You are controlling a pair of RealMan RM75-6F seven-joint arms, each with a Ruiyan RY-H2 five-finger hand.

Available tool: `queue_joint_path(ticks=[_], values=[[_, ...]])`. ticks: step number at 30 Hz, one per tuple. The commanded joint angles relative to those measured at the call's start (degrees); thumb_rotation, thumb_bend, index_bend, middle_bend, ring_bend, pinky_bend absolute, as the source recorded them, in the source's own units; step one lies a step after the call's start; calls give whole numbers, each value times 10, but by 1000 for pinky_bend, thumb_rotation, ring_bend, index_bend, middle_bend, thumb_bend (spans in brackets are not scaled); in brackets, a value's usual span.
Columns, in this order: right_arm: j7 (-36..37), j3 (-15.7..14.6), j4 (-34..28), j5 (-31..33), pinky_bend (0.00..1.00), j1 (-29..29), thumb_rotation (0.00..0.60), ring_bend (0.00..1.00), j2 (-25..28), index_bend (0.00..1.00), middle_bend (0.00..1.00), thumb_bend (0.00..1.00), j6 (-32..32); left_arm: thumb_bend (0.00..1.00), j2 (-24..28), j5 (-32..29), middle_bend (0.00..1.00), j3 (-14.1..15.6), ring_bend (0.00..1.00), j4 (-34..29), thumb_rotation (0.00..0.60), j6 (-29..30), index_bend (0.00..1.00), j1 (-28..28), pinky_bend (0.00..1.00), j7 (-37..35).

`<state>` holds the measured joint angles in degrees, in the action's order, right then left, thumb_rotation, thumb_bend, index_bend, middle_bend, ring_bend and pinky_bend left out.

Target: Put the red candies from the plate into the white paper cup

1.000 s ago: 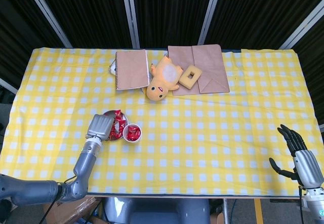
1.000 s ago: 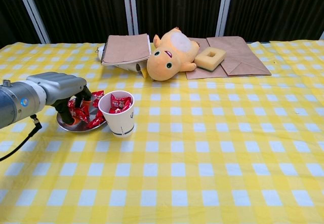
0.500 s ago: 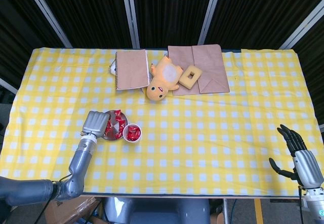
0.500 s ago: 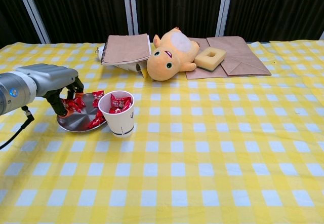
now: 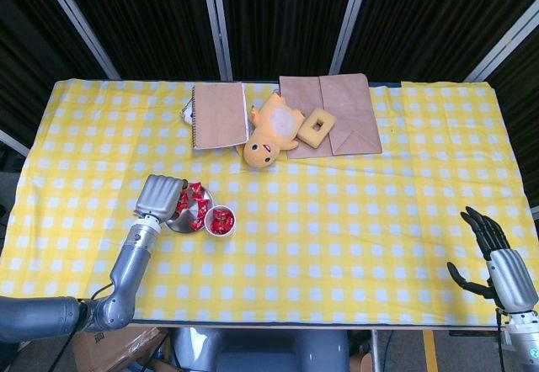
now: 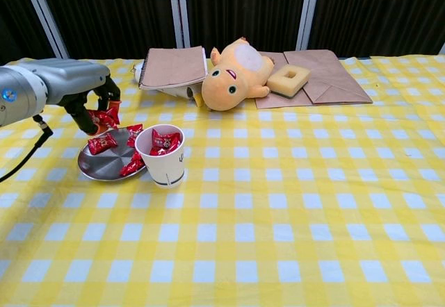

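red candies (image 6: 115,143) lie on the shallow metal plate (image 6: 97,167) at the left side of the desk (image 6: 278,203), a few wrappers scattered across its near and far parts. one more red candy (image 6: 106,118) is off the plate, pinched in the fingers (image 6: 111,96) of the left robot hand (image 6: 82,88), which hangs above the plate's far-left edge with the wrapper dangling below its fingertips. just beside the plate on its right, touching or nearly touching its rim, stands the white paper cup (image 6: 162,157), upright, with red candies already showing inside its mouth.

in the head view the left robot hand (image 5: 160,196) shows as a grey block over the plate's left edge, its arm running down toward the near desk edge. the right robot hand (image 5: 487,254) sits well apart at the desk's near right corner, fingers spread and holding nothing.

at the far side of the desk lie a brown notebook (image 6: 172,66), an orange plush toy (image 6: 235,76) on its back, a yellow square sponge (image 6: 288,79) with a hole, and a brown paper bag (image 6: 332,78) beneath the sponge. a yellow and white checked cloth covers the desk.
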<state>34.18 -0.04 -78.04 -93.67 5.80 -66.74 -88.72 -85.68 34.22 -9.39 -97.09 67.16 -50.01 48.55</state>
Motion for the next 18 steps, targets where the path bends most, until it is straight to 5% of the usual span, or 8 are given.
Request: queue_joint_path(ticks=[1,18], values=[[0,0,0,0,0,0,600,0,0,0,0,424,0,405,12,6,531,-14,937,-32,600,9,493,-12,960,11],[6,0,0,-2,0,0,600,0,2,0,0,424,-4,405,-30,-12,530,-17,937,-75,600,26,487,-60,960,64]])
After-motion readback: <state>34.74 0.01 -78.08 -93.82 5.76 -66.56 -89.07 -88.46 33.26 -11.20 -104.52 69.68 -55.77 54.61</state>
